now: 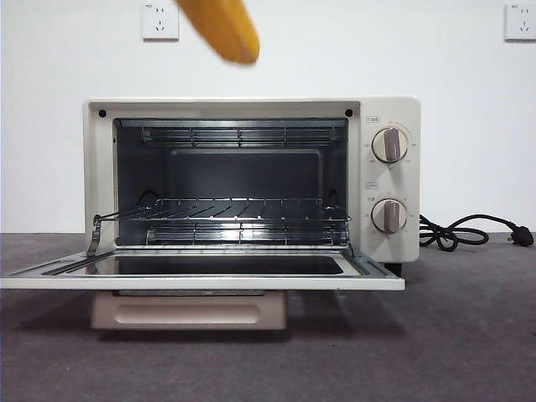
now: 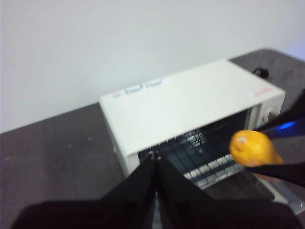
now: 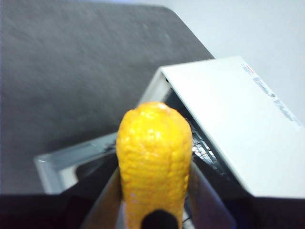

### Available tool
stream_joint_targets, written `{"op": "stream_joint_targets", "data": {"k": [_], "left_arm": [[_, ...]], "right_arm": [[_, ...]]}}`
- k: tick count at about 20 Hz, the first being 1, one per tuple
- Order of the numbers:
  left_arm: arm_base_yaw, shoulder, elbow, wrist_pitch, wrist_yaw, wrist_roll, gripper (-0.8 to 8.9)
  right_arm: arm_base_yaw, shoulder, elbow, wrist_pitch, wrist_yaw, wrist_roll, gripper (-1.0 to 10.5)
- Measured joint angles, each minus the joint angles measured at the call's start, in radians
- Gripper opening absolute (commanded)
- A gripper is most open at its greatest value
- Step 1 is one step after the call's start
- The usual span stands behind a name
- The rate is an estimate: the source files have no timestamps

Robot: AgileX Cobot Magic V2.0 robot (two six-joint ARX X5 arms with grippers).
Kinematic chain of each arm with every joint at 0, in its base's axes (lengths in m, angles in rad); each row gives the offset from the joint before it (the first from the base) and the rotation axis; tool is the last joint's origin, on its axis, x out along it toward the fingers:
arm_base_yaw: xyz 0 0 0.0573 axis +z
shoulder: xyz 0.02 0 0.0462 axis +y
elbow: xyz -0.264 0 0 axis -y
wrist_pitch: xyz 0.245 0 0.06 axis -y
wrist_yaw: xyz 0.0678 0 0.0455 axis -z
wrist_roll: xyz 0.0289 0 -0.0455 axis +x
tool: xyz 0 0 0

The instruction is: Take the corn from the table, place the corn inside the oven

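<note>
The yellow-orange corn [image 1: 222,29] hangs tilted in the air above the oven [image 1: 99,167], near the top edge of the front view. My right gripper [image 3: 155,191] is shut on the corn [image 3: 155,157], one jaw on each side of the cob. The oven door [image 1: 201,283] lies folded down flat, and the wire rack [image 1: 226,209] inside is bare. From the left wrist, the corn [image 2: 252,148] shows held in front of the oven [image 2: 190,100]. My left gripper [image 2: 155,160] is shut and empty, up in front of the oven.
The oven stands on the dark grey table [image 1: 469,335]. Two round knobs [image 1: 389,144] sit on its right panel. A black cord [image 1: 456,230] coils on the table to its right. Behind is a white wall with two outlets [image 1: 160,21].
</note>
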Motion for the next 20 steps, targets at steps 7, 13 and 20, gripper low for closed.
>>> {"op": "stream_joint_targets", "data": {"k": [7,13,20], "left_arm": [[0.0,0.0,0.0,-0.017,-0.01,0.0,-0.06],[0.0,0.0,0.0,-0.017,-0.049,0.0,-0.06],[0.0,0.0,0.0,-0.017,-0.051,0.0,-0.06]], "right_arm": [[0.0,0.149,0.0,0.115,0.122,-0.13,-0.1],[0.0,0.279,0.0,0.213,0.211,-0.233,-0.1],[-0.022,0.403,0.0,0.33,0.312,-0.332,-0.1]]}}
